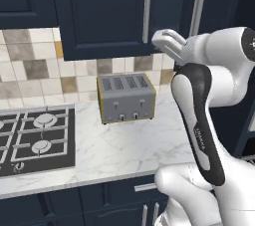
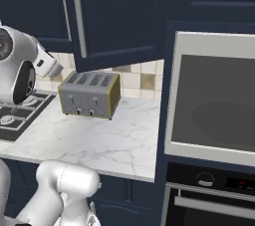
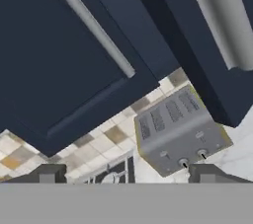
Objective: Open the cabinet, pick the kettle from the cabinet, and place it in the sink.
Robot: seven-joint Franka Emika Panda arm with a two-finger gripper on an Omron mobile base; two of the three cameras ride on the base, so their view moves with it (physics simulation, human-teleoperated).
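The jaws are spread and grasp nothing, held just beside the cabinet [image 1: 107,13] door handle [image 1: 147,10], likely for pulling it; a toaster [image 1: 125,97] is set at the surface's back edge.

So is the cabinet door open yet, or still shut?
Partly open. The cabinet door's lower edge swings out over the toaster in the right base view. The gripper is open, holding nothing.

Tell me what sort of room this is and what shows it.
A home kitchen, rendered. A gas hob is set into a white marble counter, a four-slot toaster stands against a tiled wall, and a built-in oven sits under a microwave.
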